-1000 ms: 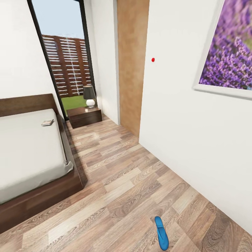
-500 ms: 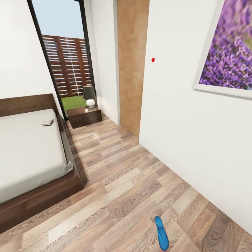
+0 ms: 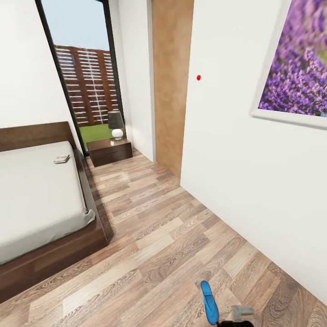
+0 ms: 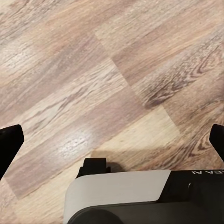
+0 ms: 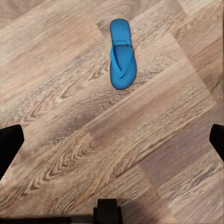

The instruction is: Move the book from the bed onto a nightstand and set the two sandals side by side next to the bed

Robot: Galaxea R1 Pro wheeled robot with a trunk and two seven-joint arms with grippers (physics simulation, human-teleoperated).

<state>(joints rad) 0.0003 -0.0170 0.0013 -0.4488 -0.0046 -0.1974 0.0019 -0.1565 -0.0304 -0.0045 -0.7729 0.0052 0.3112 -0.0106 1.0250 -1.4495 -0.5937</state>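
- Right gripper point(image 5: 112, 140): black fingers point(image 5: 10, 142) spread wide apart, nothing between them; brown wood-plank floor point(image 5: 70, 93) beneath.
- Blue flip-flop sandal point(image 5: 122, 53) lies flat on the floor ahead of the right fingers, well apart from them, strap side up.
- Left gripper point(image 4: 112, 142): fingers point(image 4: 9, 144) likewise wide apart and empty, over bare planks; grey-white robot body part point(image 4: 116, 193) just beside them.
- Head view: same sandal point(image 3: 209, 302) on the floor near the white wall; grey part of the right arm point(image 3: 241, 313) just beside its near end.
- Small thin paperback book point(image 3: 61, 159) lies on the off-white mattress of the wide low bed point(image 3: 36, 195), near the headboard and the bed's right edge.
- Reddish-brown wooden nightstand point(image 3: 109, 151) stands beside the bed under the dark-framed window point(image 3: 81, 68), carrying a dark-shaded lamp with white base point(image 3: 116, 124).
- Lavender picture point(image 3: 297, 63) hangs on the right wall.
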